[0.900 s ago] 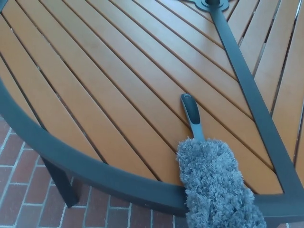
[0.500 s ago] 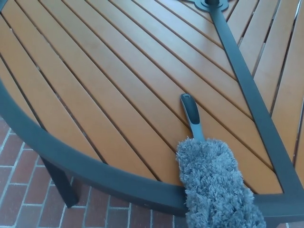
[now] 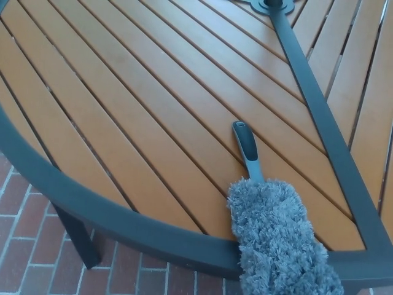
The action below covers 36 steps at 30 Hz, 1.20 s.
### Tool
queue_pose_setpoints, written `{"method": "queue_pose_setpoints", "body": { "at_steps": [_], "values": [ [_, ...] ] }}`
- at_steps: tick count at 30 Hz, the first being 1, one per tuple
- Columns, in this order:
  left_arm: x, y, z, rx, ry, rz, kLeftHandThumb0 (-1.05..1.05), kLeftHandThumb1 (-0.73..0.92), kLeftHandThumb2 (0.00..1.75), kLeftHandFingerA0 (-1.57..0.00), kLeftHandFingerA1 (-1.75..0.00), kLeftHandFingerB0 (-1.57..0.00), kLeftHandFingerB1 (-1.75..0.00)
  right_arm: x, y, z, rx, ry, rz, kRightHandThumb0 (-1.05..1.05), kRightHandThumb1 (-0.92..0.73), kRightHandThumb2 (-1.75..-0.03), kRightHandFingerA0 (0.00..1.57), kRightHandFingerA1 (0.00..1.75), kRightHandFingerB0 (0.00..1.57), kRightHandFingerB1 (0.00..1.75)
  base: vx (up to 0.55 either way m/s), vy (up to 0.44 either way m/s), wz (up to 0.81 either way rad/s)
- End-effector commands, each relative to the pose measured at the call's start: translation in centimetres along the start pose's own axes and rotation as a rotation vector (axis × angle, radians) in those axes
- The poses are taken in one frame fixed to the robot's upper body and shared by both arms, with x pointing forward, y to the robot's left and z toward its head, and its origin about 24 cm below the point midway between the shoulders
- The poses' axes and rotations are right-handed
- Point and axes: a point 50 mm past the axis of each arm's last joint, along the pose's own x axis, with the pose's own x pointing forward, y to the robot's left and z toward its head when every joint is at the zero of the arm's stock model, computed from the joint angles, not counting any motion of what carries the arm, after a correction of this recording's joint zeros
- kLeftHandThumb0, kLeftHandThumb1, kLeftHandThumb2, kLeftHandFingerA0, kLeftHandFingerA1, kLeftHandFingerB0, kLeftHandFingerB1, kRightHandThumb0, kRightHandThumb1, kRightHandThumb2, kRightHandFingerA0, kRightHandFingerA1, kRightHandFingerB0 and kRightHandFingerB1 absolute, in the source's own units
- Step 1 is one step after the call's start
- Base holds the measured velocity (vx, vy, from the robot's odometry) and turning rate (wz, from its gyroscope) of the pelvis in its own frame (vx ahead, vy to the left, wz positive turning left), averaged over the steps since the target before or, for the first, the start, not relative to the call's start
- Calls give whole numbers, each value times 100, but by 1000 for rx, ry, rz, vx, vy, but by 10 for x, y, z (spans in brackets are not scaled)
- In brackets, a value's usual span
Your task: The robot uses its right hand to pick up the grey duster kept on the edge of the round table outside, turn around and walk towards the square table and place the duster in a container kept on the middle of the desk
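Observation:
A grey fluffy duster lies on the round table's near edge, its fuzzy head hanging over the dark rim. Its grey and black handle points up and away across the orange slats. No robot hand shows in the head view. The square table and the container are out of sight.
The round table has orange wooden slats and a dark metal spoke running from the centre hub to the rim. A dark table leg stands below on red brick paving.

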Motion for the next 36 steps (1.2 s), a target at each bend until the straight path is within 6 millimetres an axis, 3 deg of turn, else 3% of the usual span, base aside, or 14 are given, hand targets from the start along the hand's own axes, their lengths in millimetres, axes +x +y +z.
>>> {"method": "queue_pose_setpoints", "body": {
  "at_steps": [1,5,6,10,12,14,19,20,23,24,25,33,34,36],
  "values": [
    [-1,6,11,4,-113,8,-1,51,101,-94,-92,-88,-66,8,-17,22,244,-78,40,-69,-54,-86,13,51,9,40,0,0,0],
    [-1,8,12,7,-112,16,-2,52,99,-92,-89,-87,-65,10,-24,56,457,-183,194,-73,-70,-61,11,40,14,26,0,0,0],
    [0,6,13,10,-120,9,-3,51,101,-95,-91,-88,-66,7,-32,98,505,-313,305,-80,-54,-98,2,23,4,25,0,0,0],
    [0,5,14,11,-123,6,-3,51,101,-95,-91,-88,-66,2,-32,116,522,-357,367,-80,-54,-98,2,23,4,25,0,0,0],
    [2,-1,18,-4,-134,-5,-4,52,100,-98,-93,-88,-67,-4,-19,178,416,-504,581,-95,-62,-107,0,27,0,42,0,0,0],
    [2,-2,18,-15,-133,-14,-2,53,101,-98,-92,-90,-67,-14,-1,200,271,-533,734,-105,-62,-111,0,52,0,67,0,0,0],
    [2,-2,17,-15,-131,-15,-2,53,101,-98,-92,-90,-67,-20,5,206,245,-519,780,-105,-62,-111,0,52,0,67,0,0,0],
    [2,-3,17,-16,-130,-13,0,48,109,-94,-95,-80,-81,-24,20,208,226,-472,873,-105,-72,-69,0,84,2,97,0,0,0],
    [2,-5,18,-18,-133,-10,1,52,102,-94,-94,-88,-68,-32,43,209,182,-368,1018,-105,-77,-66,0,82,1,100,0,0,0],
    [2,-5,18,-18,-138,-9,1,52,102,-94,-94,-88,-68,-33,46,208,170,-335,1026,-105,-77,-66,0,82,1,100,0,0,0],
    [2,-5,18,-20,-141,-11,0,48,110,-94,-96,-81,-82,-34,48,207,172,-303,1036,-105,-61,-108,4,64,10,80,0,0,0],
    [2,-3,20,-27,-149,-12,-4,49,107,-95,-93,-88,-67,-36,56,195,241,-95,1065,-104,-61,-104,6,66,7,78,0,0,0],
    [2,-2,20,-31,-148,-11,-3,51,105,-93,-93,-87,-68,-36,58,194,248,-80,1068,-104,-78,-66,2,77,0,93,0,0,0],
    [2,-2,20,-37,-146,-11,-3,51,105,-93,-93,-87,-68,-37,60,192,256,-62,1072,-104,-78,-66,2,77,0,93,0,0,0]
  ]
}}
